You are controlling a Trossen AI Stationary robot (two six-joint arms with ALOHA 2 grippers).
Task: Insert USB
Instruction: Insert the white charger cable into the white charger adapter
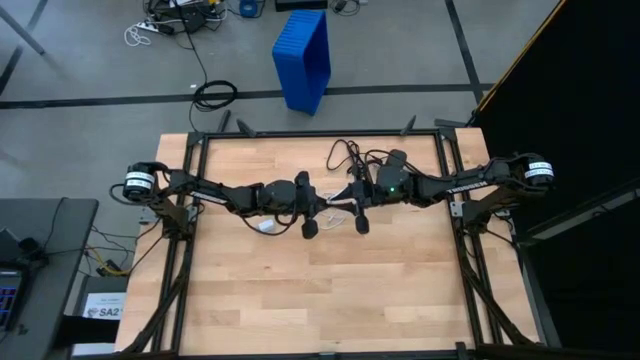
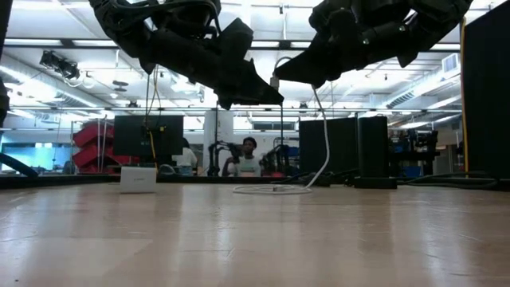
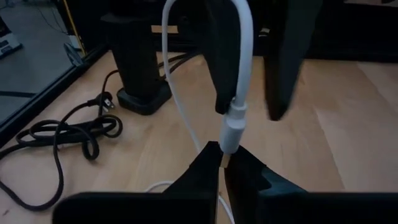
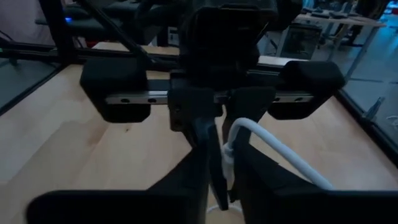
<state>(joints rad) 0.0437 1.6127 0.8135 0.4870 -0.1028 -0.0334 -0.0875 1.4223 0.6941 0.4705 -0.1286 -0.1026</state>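
Observation:
The USB is a thin white cable with a white plug. The plug is held up in the air at the table's middle. The cable arches over and hangs down to its loop, which lies on the table. My left gripper reaches in from the table's left and is shut on the plug's tip. My right gripper comes from the table's right, facing the left one. Its fingers stand open on either side of the cable just behind the plug. I cannot tell whether they touch it. My left gripper pinches the free tip of the white plug between its two fingers, only at their ends. The fingers come level from the table's left, in line with the plug. The plug is lifted clear of the table, and its cable hangs slack down to the loop.
A small white box lies on the table under my left arm, also in the high view. A black adapter box with thin black cords lies at the far middle. A black cord is coiled on the wood. The near half shows bare wood.

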